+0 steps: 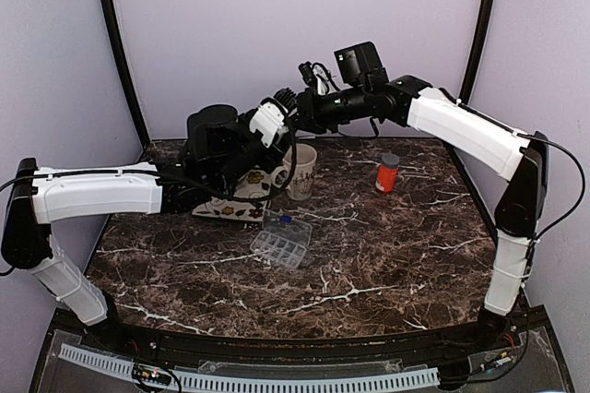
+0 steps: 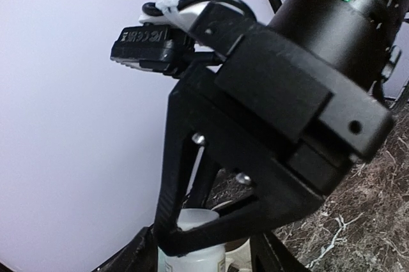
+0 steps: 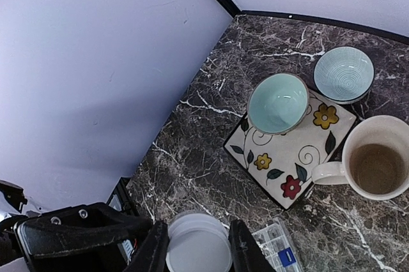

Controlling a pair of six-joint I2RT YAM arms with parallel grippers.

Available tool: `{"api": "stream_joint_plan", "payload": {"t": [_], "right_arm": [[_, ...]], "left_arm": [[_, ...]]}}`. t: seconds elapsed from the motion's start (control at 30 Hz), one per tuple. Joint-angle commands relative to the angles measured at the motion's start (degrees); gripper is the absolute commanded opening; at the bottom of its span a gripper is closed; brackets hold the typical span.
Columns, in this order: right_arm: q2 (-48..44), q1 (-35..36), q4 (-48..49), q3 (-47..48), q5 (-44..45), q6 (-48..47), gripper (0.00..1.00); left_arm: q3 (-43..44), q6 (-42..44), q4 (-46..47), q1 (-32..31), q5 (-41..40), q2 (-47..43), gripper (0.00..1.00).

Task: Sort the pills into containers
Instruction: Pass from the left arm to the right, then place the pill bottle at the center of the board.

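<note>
Two robot arms meet in the air over the back left of a dark marble table (image 1: 396, 255), with one white bottle (image 3: 198, 246) between them. The bottle's long axis runs from one claw to the other. Its round cap faces the right wrist camera end-on, and in the left wrist view the cap is uppermost.

The right gripper (image 3: 197, 227) is closed partway, its two fingers pressed on opposite sides of the cap. The left gripper (image 2: 203, 234) has a finger on each side of the bottle's body. They are opening, not pressing it.

On the table are:
- one red bottle (image 1: 388, 172), upright at the back right, well apart from the rest
- one clear organizer (image 1: 281, 241), near the middle
- one floral plate (image 3: 281, 157)
- one mug (image 3: 377, 166), just beside the plate
- two bowls: a green one (image 3: 278, 103) on the plate and a blue ribbed one (image 3: 344, 74) at the plate's far corner
</note>
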Motion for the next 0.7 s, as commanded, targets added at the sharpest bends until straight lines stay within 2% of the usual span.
{"api": "stream_joint_plan", "payload": {"t": [0.0,0.23,0.67], "right_arm": [[-0.5,0.1,0.4,-0.5,0.4,0.2,0.00],[-2.3,-0.6,1.1,-1.5,1.9,0.0,0.00],[-5.9,-2.1,-1.0,-2.6,8.2,-3.5,0.00]], "left_arm": [[-2.1,-3.3,1.1,-0.4,3.5,-4.5,0.53],[-5.2,-5.2,-1.9,-0.4,4.3,-7.2,0.55],[-13.7,-10.7,-6.2,-0.4,2.9,-17.4,0.56]]}}
